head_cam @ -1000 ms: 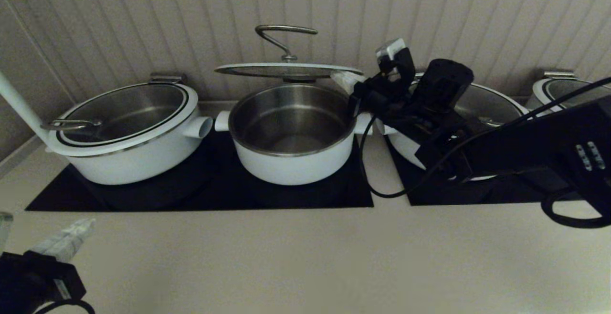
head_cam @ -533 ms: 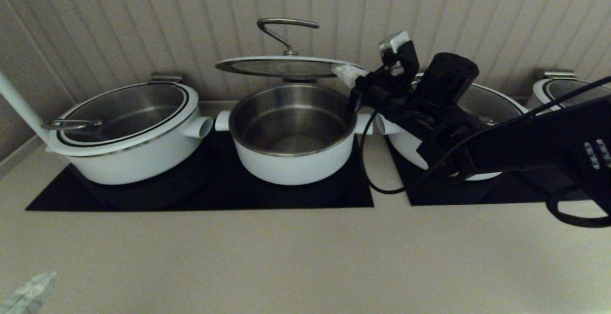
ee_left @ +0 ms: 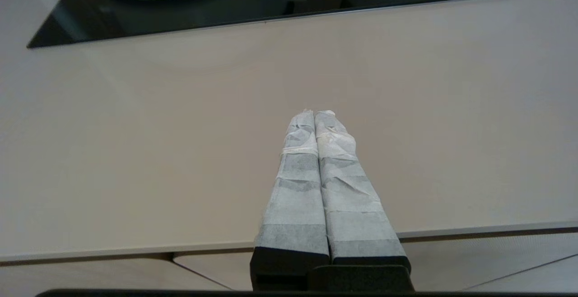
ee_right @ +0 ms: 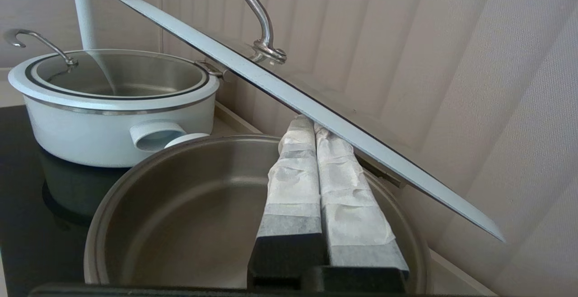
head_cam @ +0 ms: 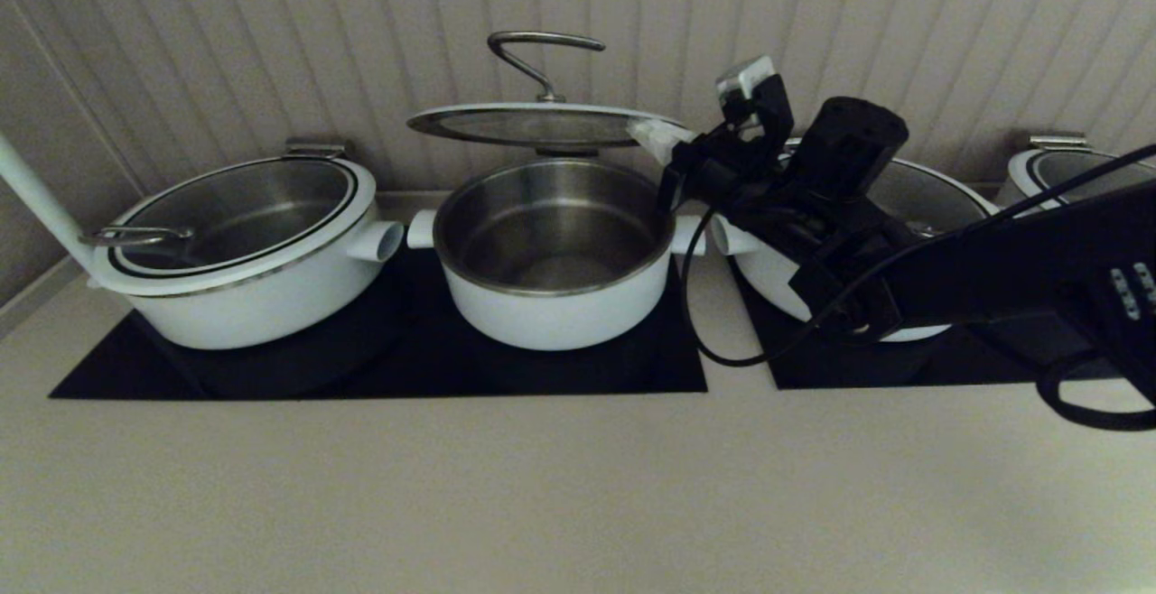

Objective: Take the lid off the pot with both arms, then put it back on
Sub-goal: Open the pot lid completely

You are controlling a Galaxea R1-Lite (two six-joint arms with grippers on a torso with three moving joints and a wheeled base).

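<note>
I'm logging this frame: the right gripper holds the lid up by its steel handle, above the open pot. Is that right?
Not quite. In the right wrist view the right gripper has its shut fingers at the lid's rim, not the steel handle. The lid does sit raised above the open pot.

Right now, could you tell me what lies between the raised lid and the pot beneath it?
Only the right tool, under the lid above the pot, in the right wrist view.
</note>
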